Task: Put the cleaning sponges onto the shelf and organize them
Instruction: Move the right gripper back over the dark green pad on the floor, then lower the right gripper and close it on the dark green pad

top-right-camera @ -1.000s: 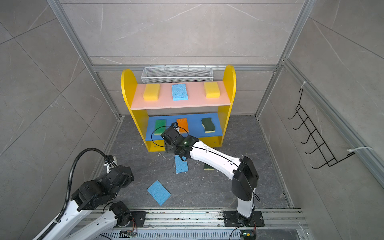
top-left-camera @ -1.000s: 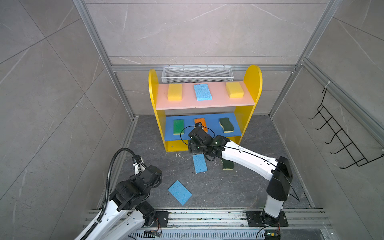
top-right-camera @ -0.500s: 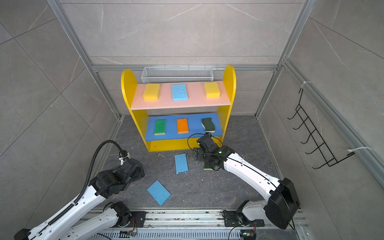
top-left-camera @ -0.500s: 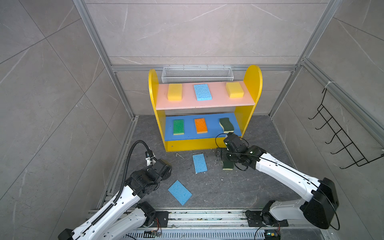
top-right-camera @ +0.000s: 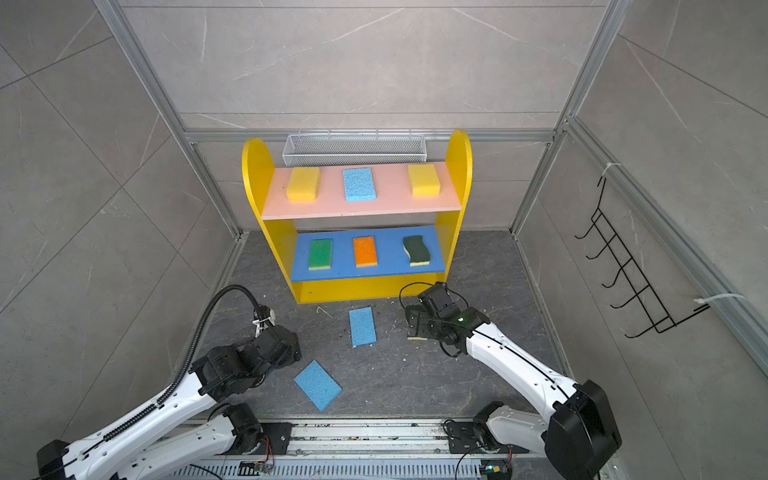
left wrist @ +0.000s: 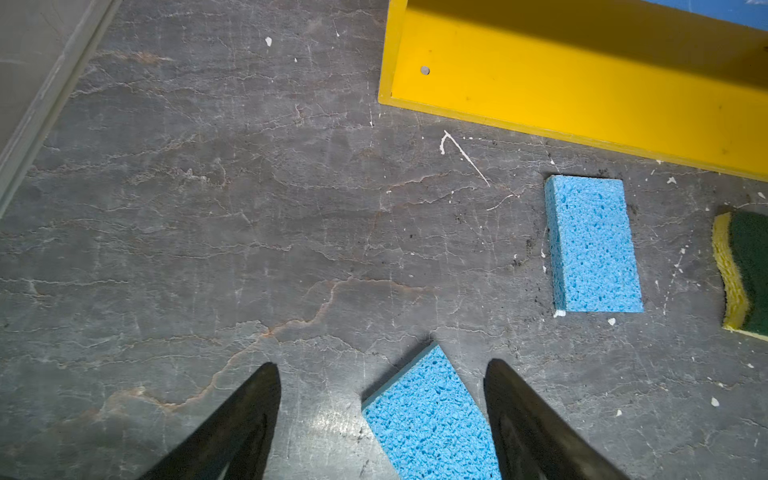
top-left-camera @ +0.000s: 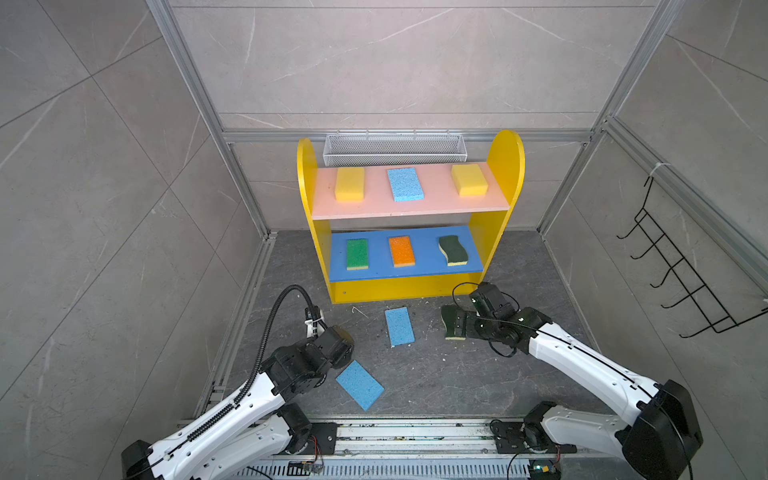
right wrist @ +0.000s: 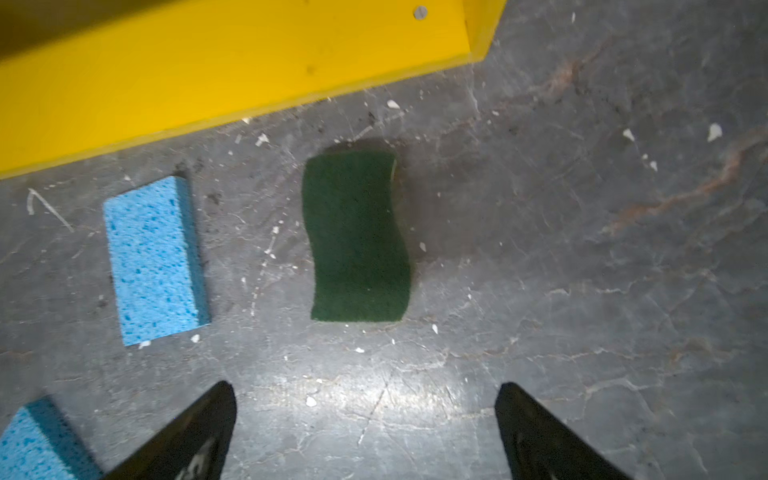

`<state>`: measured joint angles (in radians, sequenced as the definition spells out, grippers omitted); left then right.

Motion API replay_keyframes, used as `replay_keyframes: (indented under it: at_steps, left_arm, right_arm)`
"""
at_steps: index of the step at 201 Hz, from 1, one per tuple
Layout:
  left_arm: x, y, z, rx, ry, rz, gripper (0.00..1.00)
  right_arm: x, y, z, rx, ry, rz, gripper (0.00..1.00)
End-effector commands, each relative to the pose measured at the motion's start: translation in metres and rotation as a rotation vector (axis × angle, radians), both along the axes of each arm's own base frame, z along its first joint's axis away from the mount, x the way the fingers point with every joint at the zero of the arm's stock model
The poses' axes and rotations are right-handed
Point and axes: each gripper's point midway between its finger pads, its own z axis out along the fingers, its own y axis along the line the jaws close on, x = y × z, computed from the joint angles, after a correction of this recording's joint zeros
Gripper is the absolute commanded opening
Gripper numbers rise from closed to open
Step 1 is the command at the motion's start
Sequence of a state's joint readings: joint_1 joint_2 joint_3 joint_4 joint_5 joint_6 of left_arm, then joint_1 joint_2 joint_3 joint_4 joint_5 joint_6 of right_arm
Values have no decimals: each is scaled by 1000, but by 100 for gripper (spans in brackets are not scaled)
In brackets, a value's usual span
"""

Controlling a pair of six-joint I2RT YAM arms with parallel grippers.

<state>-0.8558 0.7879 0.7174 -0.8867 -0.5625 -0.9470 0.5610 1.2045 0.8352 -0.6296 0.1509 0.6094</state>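
Right gripper [right wrist: 365,390] wide open and empty; has swung off the shelf [top-left-camera: 505,166] to hover near the wavy sponge [right wrist: 357,237] on the floor. Left gripper [left wrist: 382,365] mostly open, empty; has come over a blue sponge [left wrist: 432,419]. Six shelved, three left; pickups likely next.

Text, labels, brands: none readable in any view.
Numbers, signs: none readable.
Shelf [top-left-camera: 505,166]: plain paint, no lettering legible.
Sponges [top-left-camera: 399,326]: no print legible.
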Motion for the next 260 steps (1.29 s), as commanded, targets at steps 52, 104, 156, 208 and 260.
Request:
replay_keyframes:
  at_steps: [52,104,156,208,260]
  left_arm:
    - [2,-10,-10,-52,-2,15,81]
    - [5,-15,-15,-69,-11,15,81]
    - [6,-15,-14,-71,-16,23,81]
    - [4,-8,-13,-95,-46,43,81]
    - [-1,-4,-21,-100,-32,53,81]
  right_arm:
    - [5,5,-40,17,9,5,96]
    - [21,11,-60,-10,-1,12,96]
    - [28,12,-77,-42,37,4,95]
    - [31,11,-81,-64,29,9,94]
    - [31,20,-80,-74,19,29,92]
